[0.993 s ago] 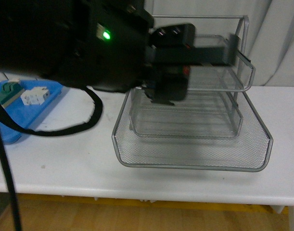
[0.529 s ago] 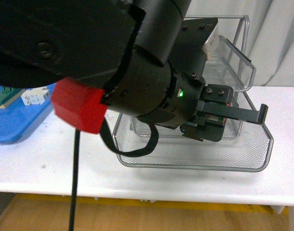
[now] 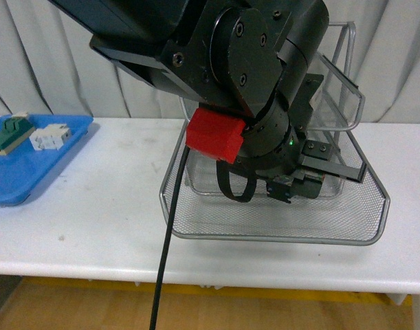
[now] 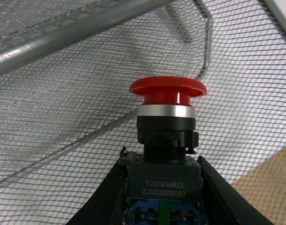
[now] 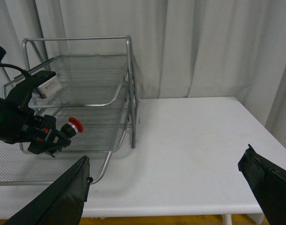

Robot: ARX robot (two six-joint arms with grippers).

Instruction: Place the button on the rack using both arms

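While your left claw (image 4: 162, 160) grips the black boxy base of the small push-button with the round red mushroom cap (image 4: 167, 90), its two dark fingers (image 4: 110, 197) press against either side of that base, closed just to its width. You have one button: a red domed cap, a silvery ring beneath it, a black collar, then a black body with pale printed lettering. Its long axis runs from the claw out to the cap. In the right wrist view the button (image 5: 74, 125) is tilted steeply, cap leading and tipped upward. It hangs low inside the one large two-tier silver wire-mesh rack (image 3: 275, 238), above the mesh of a tray; you cannot tell which tier. Your right claw (image 5: 166, 159) is spread wide and holds nothing, well apart from the rack above the white worktop (image 3: 93, 227). Far to the left on that worktop lies one flat blue plastic tray (image 3: 17, 180). It carries two parts: a green-and-cream terminal block (image 3: 10, 130) and a white blocky component (image 3: 48, 136).
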